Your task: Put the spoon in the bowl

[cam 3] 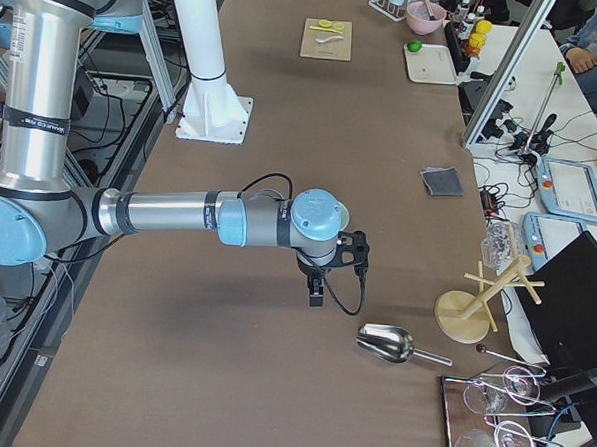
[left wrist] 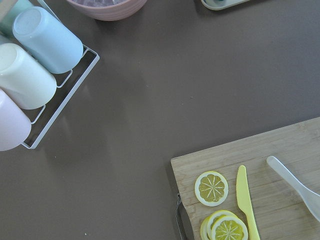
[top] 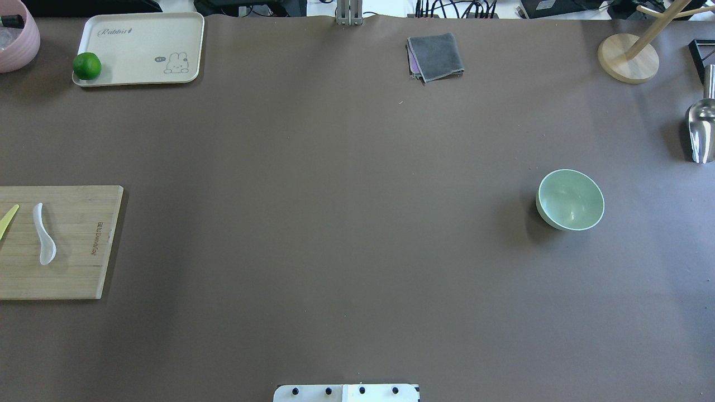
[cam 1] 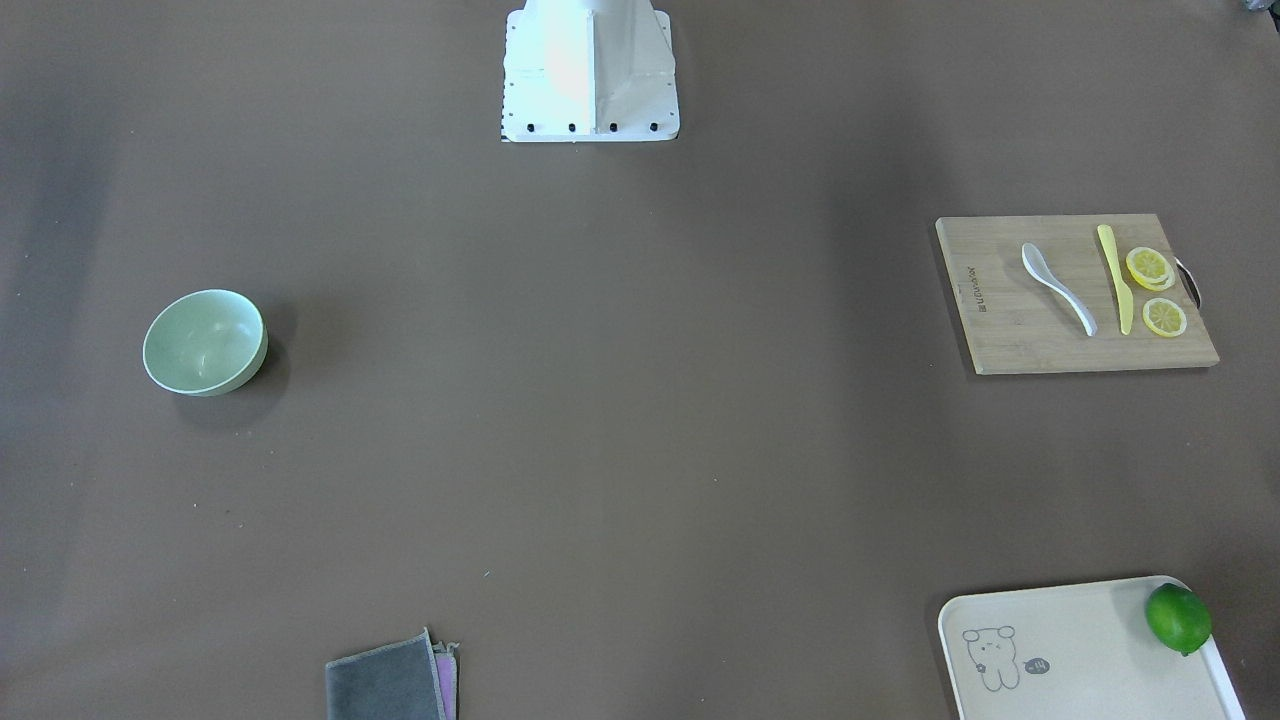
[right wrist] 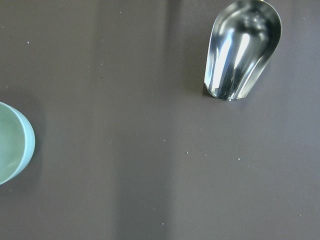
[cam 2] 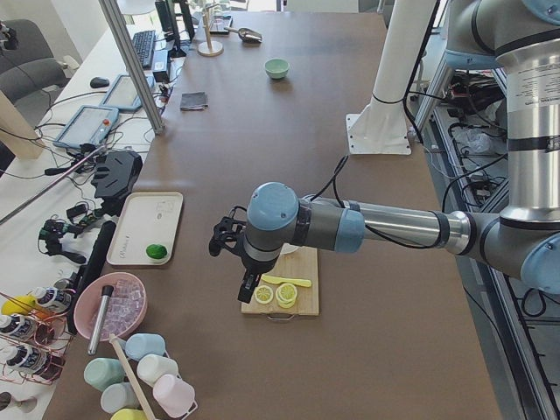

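Note:
The white spoon (cam 1: 1058,285) lies on a wooden cutting board (cam 1: 1010,335) on my left side, beside a yellow knife (cam 1: 1115,278). It also shows in the overhead view (top: 43,240) and at the left wrist view's right edge (left wrist: 295,182). The mint-green bowl (cam 1: 205,345) stands empty far away on my right side (top: 570,200); its rim shows in the right wrist view (right wrist: 12,150). My left gripper (cam 2: 248,289) hovers over the board's outer end. My right gripper (cam 3: 317,295) hangs above the table near the bowl's side. I cannot tell whether either is open or shut.
Lemon slices (cam 1: 1155,290) lie beside the knife. A cream tray (top: 139,33) with a lime (top: 86,66) is at the far left. A grey cloth (top: 435,56), a metal scoop (top: 701,131), a wooden stand (top: 628,58) and a rack of cups (left wrist: 30,75) stand around.

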Available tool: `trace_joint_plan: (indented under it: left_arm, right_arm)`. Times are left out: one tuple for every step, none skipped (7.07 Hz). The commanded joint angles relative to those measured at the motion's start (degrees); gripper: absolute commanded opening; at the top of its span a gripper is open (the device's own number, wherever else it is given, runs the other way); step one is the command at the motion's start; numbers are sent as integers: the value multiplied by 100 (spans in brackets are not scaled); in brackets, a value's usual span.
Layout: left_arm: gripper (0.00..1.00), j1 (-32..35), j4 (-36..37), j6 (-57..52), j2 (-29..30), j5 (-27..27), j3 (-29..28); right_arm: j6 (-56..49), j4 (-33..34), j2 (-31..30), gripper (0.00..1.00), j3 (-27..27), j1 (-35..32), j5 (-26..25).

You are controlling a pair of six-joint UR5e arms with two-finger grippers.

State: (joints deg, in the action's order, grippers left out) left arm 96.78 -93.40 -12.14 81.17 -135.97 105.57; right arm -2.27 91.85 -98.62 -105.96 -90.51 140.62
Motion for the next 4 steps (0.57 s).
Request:
trace_joint_plan:
  left_arm:
    - [97, -88, -142, 961, 39, -174, 16]
    - [97, -333, -587, 1342, 5, -175, 8]
    - [96, -727, -704, 1998, 39, -184, 34]
    - [96, -1105, -1149, 2745, 39, -149, 51]
  right_arm:
    - [819, -44, 80, 100, -300, 487, -8]
    - [1469, -532, 98, 100, -337, 821, -17]
    - [2267, -1120, 98, 100, -302, 1277, -104]
    - [3041, -1578, 106, 100, -302, 1725, -287]
